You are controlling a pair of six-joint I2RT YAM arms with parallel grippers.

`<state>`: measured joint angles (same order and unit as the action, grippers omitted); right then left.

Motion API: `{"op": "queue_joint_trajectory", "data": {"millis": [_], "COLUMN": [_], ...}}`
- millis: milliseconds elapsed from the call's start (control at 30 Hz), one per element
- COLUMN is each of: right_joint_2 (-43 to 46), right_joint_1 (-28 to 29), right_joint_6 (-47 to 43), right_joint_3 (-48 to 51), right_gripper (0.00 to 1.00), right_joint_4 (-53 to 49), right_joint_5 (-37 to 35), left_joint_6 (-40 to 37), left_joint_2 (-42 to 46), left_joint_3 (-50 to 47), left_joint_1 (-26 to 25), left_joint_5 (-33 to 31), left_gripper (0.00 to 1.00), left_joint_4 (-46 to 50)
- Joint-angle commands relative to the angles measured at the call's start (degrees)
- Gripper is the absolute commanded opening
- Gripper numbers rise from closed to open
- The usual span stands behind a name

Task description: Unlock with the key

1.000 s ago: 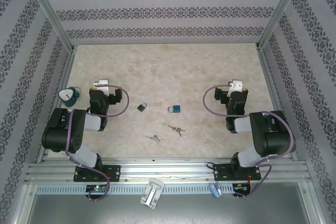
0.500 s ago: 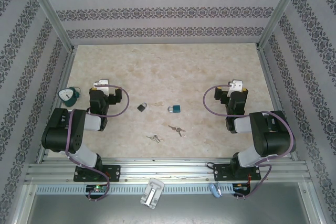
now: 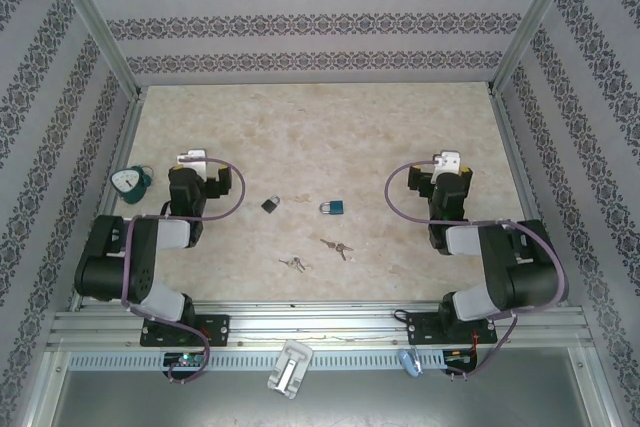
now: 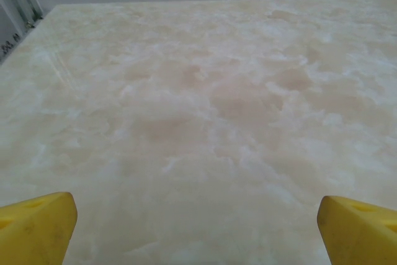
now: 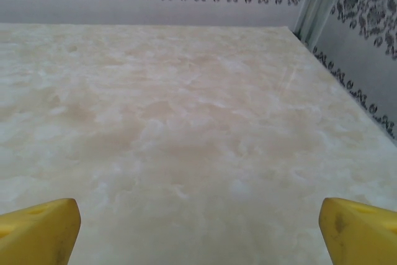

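Showing from above: blue padlock (image 3: 333,208), keys (image 3: 337,246)

I am finding no text, label or number I can read; the dark padlock (image 3: 271,204) and the blue padlock (image 3: 333,208) to its right are showing too small for markings.

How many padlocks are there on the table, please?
2. The black padlock lies left of centre; the blue padlock lies to its right, apart from it. Another could be hidden under the left arm or right arm.
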<state>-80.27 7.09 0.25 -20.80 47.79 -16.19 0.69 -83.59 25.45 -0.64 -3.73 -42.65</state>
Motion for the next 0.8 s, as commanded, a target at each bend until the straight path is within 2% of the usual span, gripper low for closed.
{"op": "queue_joint_trajectory", "data": {"millis": [0, 100, 167, 233, 267, 333, 400, 433, 500, 567, 600, 633, 667, 767], "right_joint_2": [7.1, 13.5, 17.7, 18.3, 18.2, 18.0, 18.9, 19.4, 20.9, 20.9, 20.5, 19.6, 18.9, 19.1], "right_joint_1": [1.7, 0.2, -3.5, -7.6, -8.1, -7.8, -7.5, -7.5, -7.9, -8.4, -8.4, -8.3, -8.2, -6.2], "right_joint_6": [0.2, 12.1, 26.7, 31.7, 33.1, 33.2, 35.2, 36.7, 42.9, 48.4, 49.8, 50.7, 52.1, 50.7], "right_joint_3": [-6.1, -11.0, -14.4, -13.2, -13.0, -13.1, -12.5, -12.0, -10.4, -8.7, -8.6, -8.2, -7.7, -7.9], "right_gripper": [0.98, 0.98, 0.98, 0.98, 0.98, 0.97, 0.94, 0.97, 0.98, 0.98, 0.94, 0.8, 0.71, 0.63], "right_joint_4": [-12.4, -25.8, -38.4, -36.0, -35.5, -35.6, -35.2, -34.3, -32.0, -26.5, -25.4, -21.6, -19.3, -22.1], "right_joint_5": [-3.9, -2.7, 2.6, 16.9, 20.7, 24.9, 27.8, 30.5, 35.1, 42.4, 45.1, 49.2, 51.3, 51.2], "left_joint_6": [3.2, 10.7, 17.6, 28.2, 31.8, 32.0, 34.1, 33.6, 32.8, 32.2, 32.2, 32.6, 33.2, 34.9], "left_joint_2": [5.9, 10.7, 13.8, 16.7, 18.3, 20.8, 21.8, 21.6, 21.1, 20.9, 20.8, 20.6, 20.7, 20.7], "left_joint_3": [4.2, 7.8, 10.9, 12.8, 11.9, 8.8, 10.6, 12.2, 14.6, 16.1, 16.7, 17.1, 17.2, 16.2], "left_joint_1": [0.1, 0.1, 0.1, 0.2, 0.3, 0.6, 0.6, 0.6, 0.4, 0.3, 0.3, 0.2, 0.1, -0.4], "left_joint_5": [-5.5, -9.7, -10.1, -10.8, -9.7, -3.1, -0.4, 2.2, 6.4, 10.9, 12.7, 14.4, 16.3, 21.8], "left_gripper": [0.99, 0.99, 0.99, 0.99, 0.99, 0.99, 0.99, 0.99, 0.99, 0.94, 0.93, 0.93, 1.0, 0.98], "left_joint_4": [11.9, 21.3, 29.7, 38.2, 39.1, 34.6, 40.2, 43.7, 49.9, 54.9, 56.7, 58.7, 59.8, 60.4]}}
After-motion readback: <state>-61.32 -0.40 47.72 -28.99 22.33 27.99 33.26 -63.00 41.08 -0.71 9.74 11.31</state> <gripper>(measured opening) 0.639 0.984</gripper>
